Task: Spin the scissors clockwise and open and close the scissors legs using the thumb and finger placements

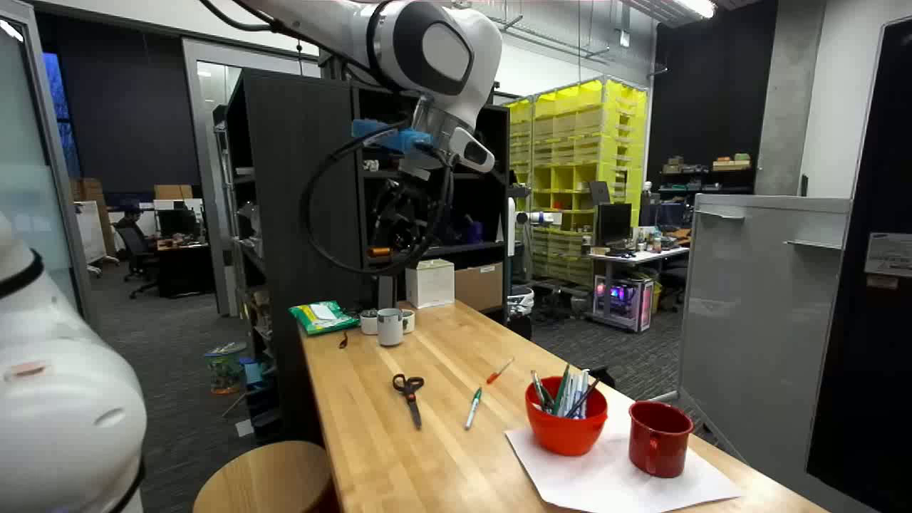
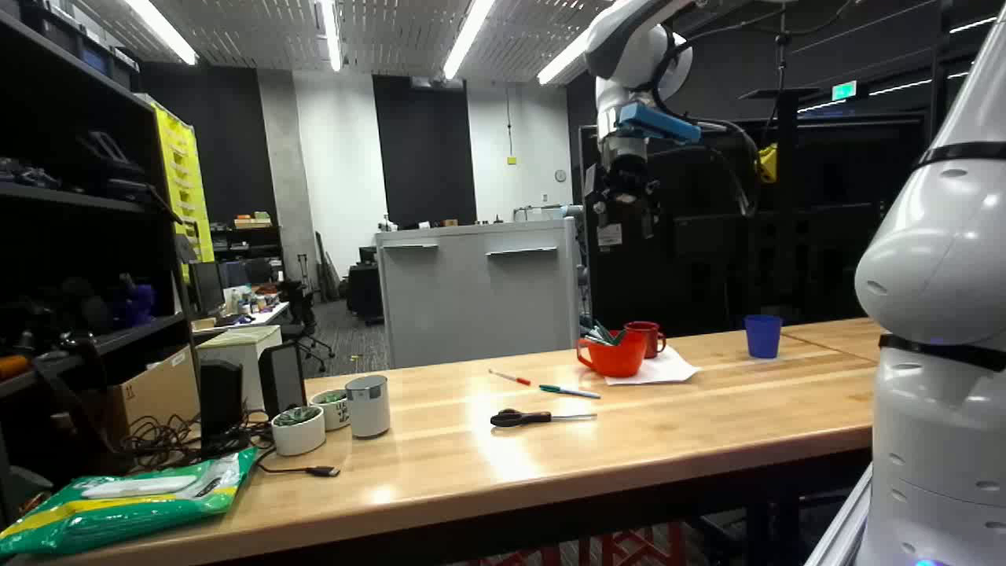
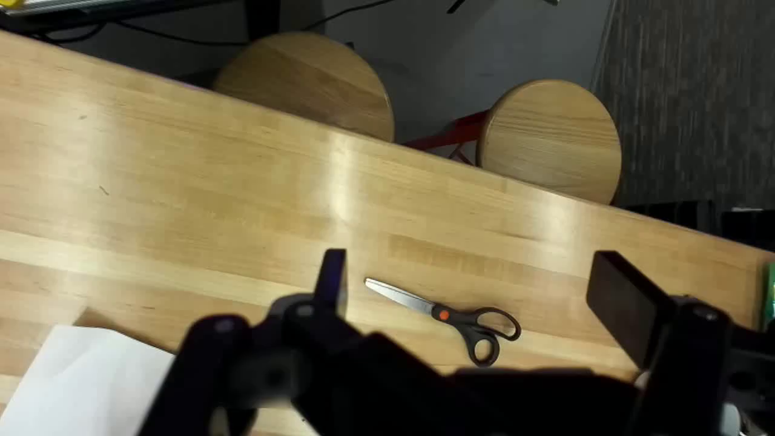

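Light wooden counter, seen in both exterior views, runs toward black shelving at one end. Well above the surface is the black gripper, jaws spread wide apart. Between the fingers, as framed in the wrist view, lie the black-handled, grey-bladed metal scissors, flat on the counter below. Blades are together and point left in that view; the two black oval handle loops are at the right.

Near the scissors lie a slim white pen with a green end and a slim pen with a red end, apart from each other. Further out, a round, bright red bowl stands on a white paper sheet and contains bunched pens. Beside the bowl, on the same sheet, stands a dark red cylindrical mug.

Outermost items: a pale grey cylindrical cup just beside two small white pots; a glossy green-and-yellow packet; a blue cup.
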`<act>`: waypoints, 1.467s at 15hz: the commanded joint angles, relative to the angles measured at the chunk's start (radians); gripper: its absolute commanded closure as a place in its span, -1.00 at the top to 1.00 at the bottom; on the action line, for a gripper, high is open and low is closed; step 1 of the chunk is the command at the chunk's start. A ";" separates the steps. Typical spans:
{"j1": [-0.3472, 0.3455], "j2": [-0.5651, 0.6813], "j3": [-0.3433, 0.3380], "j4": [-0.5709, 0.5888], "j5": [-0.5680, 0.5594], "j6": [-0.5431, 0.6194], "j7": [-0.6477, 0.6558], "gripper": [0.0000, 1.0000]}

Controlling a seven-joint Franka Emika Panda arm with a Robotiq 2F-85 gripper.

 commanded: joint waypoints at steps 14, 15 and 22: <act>-0.022 0.092 0.079 -0.004 -0.129 0.070 0.008 1.00; -0.017 0.105 0.088 -0.007 -0.151 0.075 -0.001 1.00; 0.018 0.194 0.118 -0.037 -0.125 0.068 -0.115 1.00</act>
